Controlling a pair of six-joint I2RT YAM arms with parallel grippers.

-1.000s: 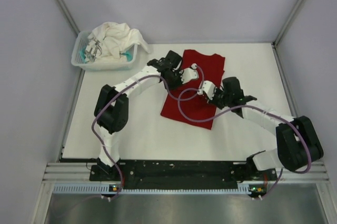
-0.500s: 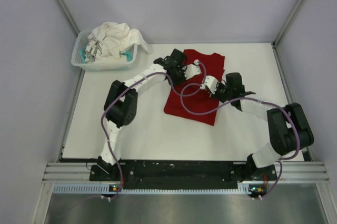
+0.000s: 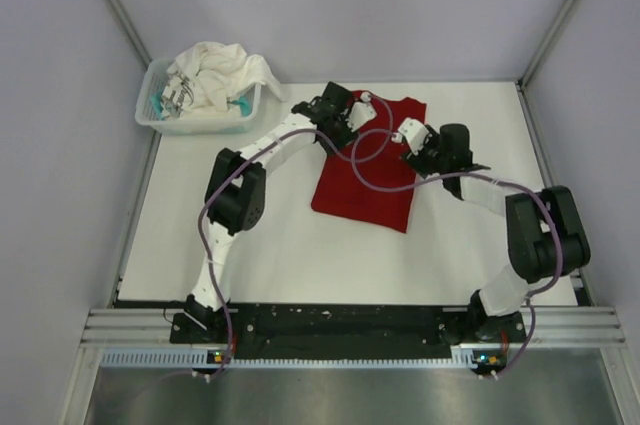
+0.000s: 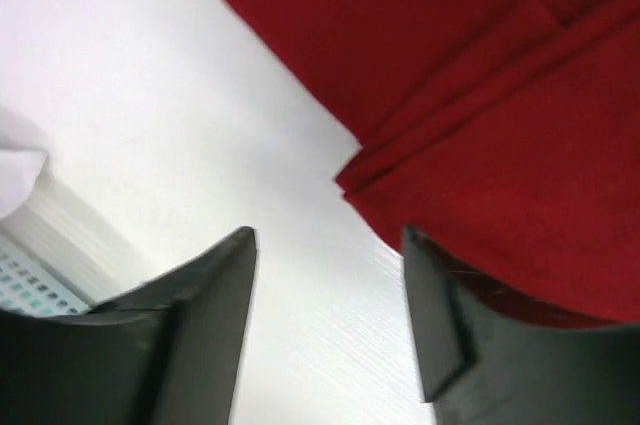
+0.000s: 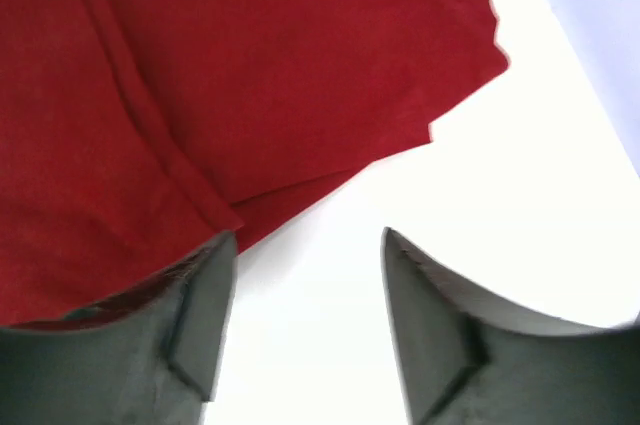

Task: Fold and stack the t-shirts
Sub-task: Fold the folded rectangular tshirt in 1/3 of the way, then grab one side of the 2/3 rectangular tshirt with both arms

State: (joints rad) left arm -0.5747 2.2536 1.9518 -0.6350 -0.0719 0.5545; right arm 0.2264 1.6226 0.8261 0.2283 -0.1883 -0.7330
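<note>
A deep red t-shirt (image 3: 365, 180) lies folded flat in the middle of the white table. My left gripper (image 3: 362, 105) hovers at its far left corner and stands open. In the left wrist view only bare table shows between the left gripper's (image 4: 328, 237) fingertips, and the red t-shirt (image 4: 480, 75) with its layered folded edge lies to the upper right. My right gripper (image 3: 407, 131) is over the shirt's far right part, also open. In the right wrist view the right gripper (image 5: 309, 235) frames bare table, beside the red t-shirt (image 5: 250, 65). A white t-shirt (image 3: 222, 70) sits crumpled in the basket.
The white slatted basket (image 3: 196, 123) stands at the table's far left corner with a teal item inside. Pale walls with metal frame posts close in the table on three sides. Both arms' purple cables loop above the red shirt.
Both grippers moved toward the far edge of the red t-shirt, then opened and let go of the cloth. The shirt now lies a little farther back.
</note>
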